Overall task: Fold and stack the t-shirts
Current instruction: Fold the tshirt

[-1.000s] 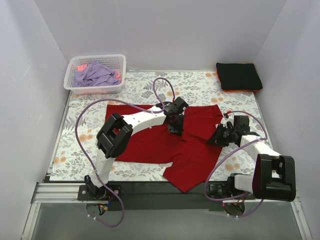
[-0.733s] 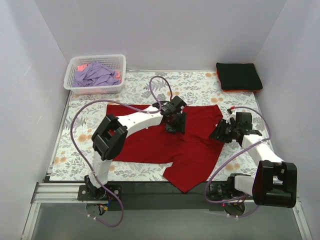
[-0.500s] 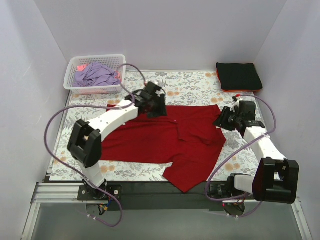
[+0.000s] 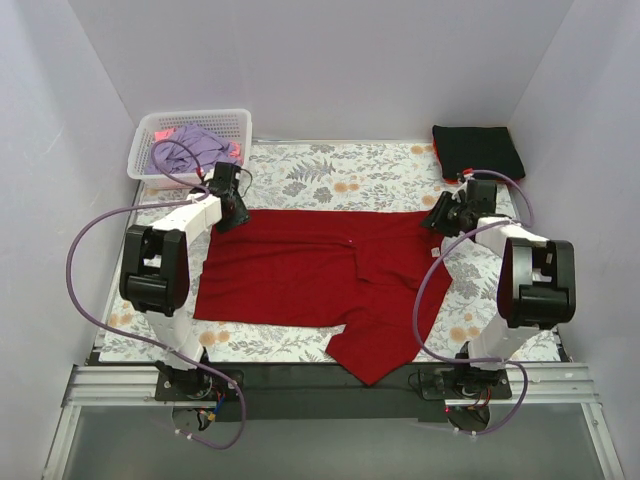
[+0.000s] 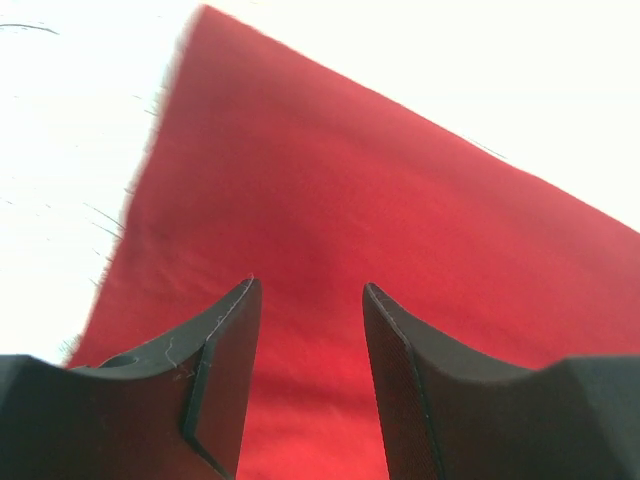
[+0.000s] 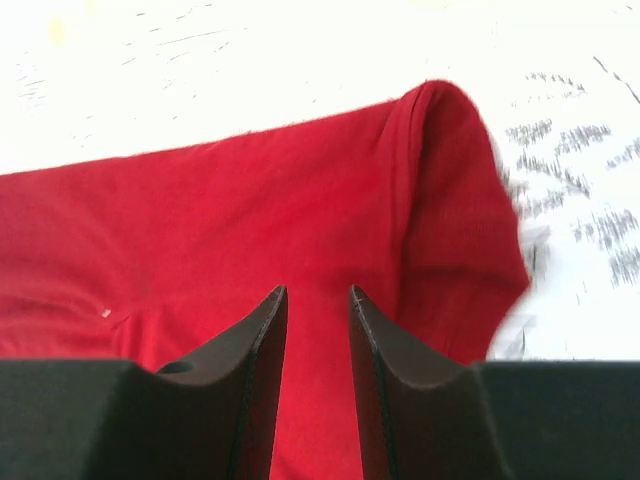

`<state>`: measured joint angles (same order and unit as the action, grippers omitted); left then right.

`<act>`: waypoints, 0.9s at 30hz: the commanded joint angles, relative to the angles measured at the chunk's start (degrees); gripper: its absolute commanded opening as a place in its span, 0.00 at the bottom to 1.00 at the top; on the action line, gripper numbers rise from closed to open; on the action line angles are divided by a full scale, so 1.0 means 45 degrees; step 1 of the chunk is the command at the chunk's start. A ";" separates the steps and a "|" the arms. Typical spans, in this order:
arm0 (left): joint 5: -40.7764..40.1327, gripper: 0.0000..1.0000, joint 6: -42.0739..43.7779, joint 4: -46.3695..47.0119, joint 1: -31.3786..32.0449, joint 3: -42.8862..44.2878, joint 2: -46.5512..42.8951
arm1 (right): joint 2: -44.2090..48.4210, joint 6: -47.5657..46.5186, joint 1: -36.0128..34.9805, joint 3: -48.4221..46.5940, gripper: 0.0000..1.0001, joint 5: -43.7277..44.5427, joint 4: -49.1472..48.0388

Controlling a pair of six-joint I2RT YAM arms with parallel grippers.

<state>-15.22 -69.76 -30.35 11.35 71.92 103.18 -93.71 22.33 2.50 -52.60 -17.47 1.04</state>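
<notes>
Overhead evenly lit, sharp; wrist views overexposed, near edges blurred.

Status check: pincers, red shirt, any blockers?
Open: left pincer, right pincer, at far corners of red t-shirt. Shirt laid flat, far side and sleeve folded in. Nothing in the way.

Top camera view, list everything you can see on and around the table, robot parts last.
Red t-shirt: one, deep red, partly folded mid-table, one sleeve hanging towards the near edge.
Black t-shirt: one, black, folded, far right corner.
Basket: one, white plastic lattice, far left corner.
Lavender shirt: one, lavender, crumpled in the basket.
Pink cloth: one piece, pink, in the basket beside the lavender shirt.
Tablecloth: one, white floral print, covering the table.
Cables: two, purple, looping from the arms.
Left gripper: one, black, open, over the red t-shirt's far left corner.
Right gripper: one, black, open, over its far right corner.
</notes>
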 commanded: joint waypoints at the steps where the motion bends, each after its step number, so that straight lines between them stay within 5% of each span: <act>1: -0.0387 0.43 0.0131 0.0416 -0.0745 0.0267 0.0489 | -0.1126 0.0117 0.0049 -0.0752 0.37 -0.0413 -0.1246; 18: -0.0250 0.42 -0.0513 0.0357 -0.1000 0.1771 0.3185 | -0.6105 -0.0292 0.1338 -0.4579 0.38 -0.0648 -0.1189; 27: 0.0335 0.44 -0.0690 0.0475 -0.0903 0.1577 0.1469 | -0.4511 -0.1093 0.1261 -0.4759 0.39 -0.0298 -0.0505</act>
<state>-14.35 -72.31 -28.18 7.07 80.07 115.13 -119.55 21.30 7.46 -75.37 -24.10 -3.79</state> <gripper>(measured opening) 0.437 0.382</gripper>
